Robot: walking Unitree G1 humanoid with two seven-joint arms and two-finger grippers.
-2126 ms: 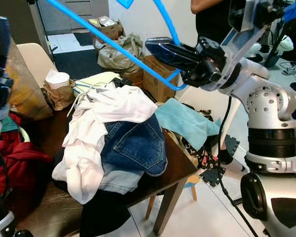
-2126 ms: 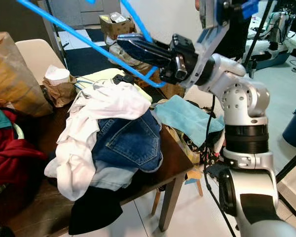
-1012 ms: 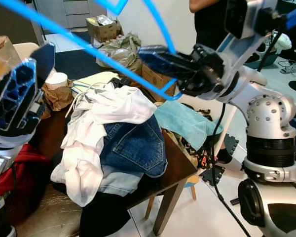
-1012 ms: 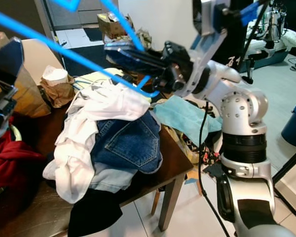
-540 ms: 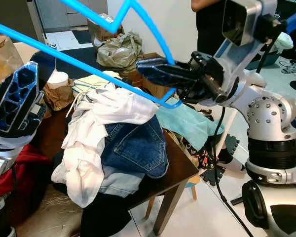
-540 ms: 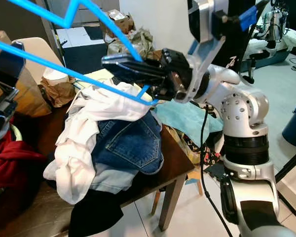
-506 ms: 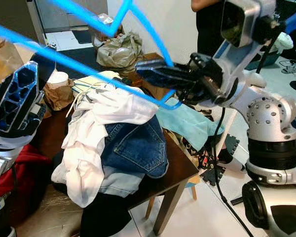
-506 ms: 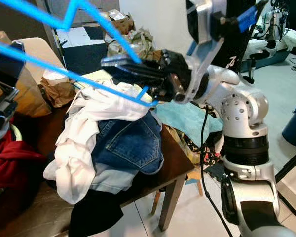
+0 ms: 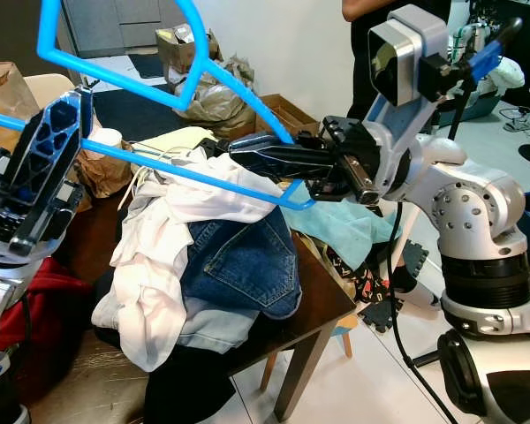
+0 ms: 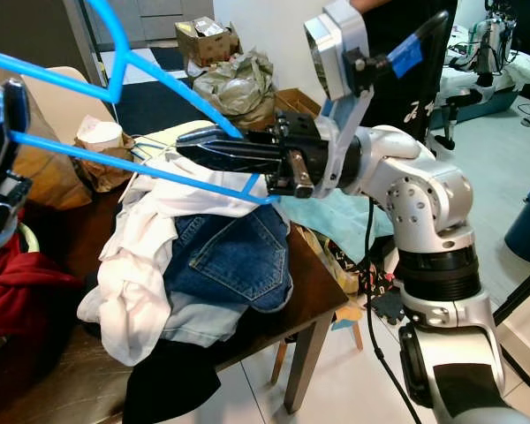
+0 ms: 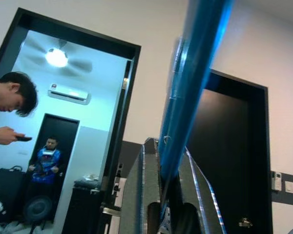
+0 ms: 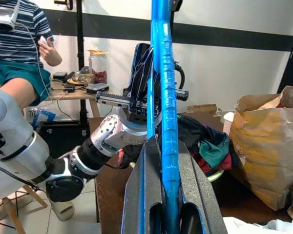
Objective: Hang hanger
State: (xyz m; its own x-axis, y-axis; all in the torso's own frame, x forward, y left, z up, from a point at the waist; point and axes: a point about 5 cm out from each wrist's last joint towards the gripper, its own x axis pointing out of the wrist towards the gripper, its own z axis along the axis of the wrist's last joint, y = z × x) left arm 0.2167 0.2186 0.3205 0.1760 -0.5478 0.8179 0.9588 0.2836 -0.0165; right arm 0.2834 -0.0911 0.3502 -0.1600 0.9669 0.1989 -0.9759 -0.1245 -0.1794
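Clothes-heaped table (image 9: 322, 296); both hands, left (image 9: 57, 132) and right (image 9: 247, 152), clamp the hanger (image 9: 185, 172).

A blue hanger (image 11: 193, 78) bar rises from the lower centre of the frame to the top edge, clamped between the two grey-edged fingers (image 11: 136, 190) of the left claw (image 11: 167, 195). In the left half of the frame, a black-framed doorway (image 11: 68, 122) opens onto a bright room with a ceiling lamp (image 11: 57, 57) and a wall air conditioner (image 11: 68, 92). A person (image 11: 7, 105) at far left looks down at a phone; another, in blue, sits (image 11: 45, 163) further back. A dark door (image 11: 232, 161) stands at right.
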